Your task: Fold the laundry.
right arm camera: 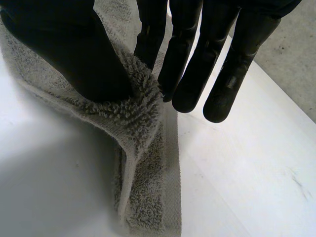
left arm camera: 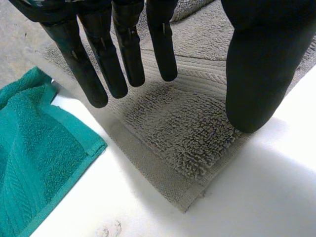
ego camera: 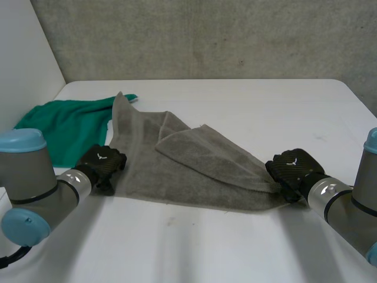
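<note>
White table (ego camera: 235,106) stands in front of a grey wall (ego camera: 206,35). The grey towel (ego camera: 177,171) lies in the middle of the head view, with one part flipped over itself. The green towel (ego camera: 65,124) sits at the left, just beside it. The left hand (ego camera: 101,164) is over the grey towel's lower left corner, fingers straight, thumb apart. The right hand (ego camera: 291,171) pinches the lower right corner between thumb and fingers.

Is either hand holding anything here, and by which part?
The right hand pinches the grey terry towel at its near right corner. The left hand, open above the opposite near corner, holds nothing.
</note>
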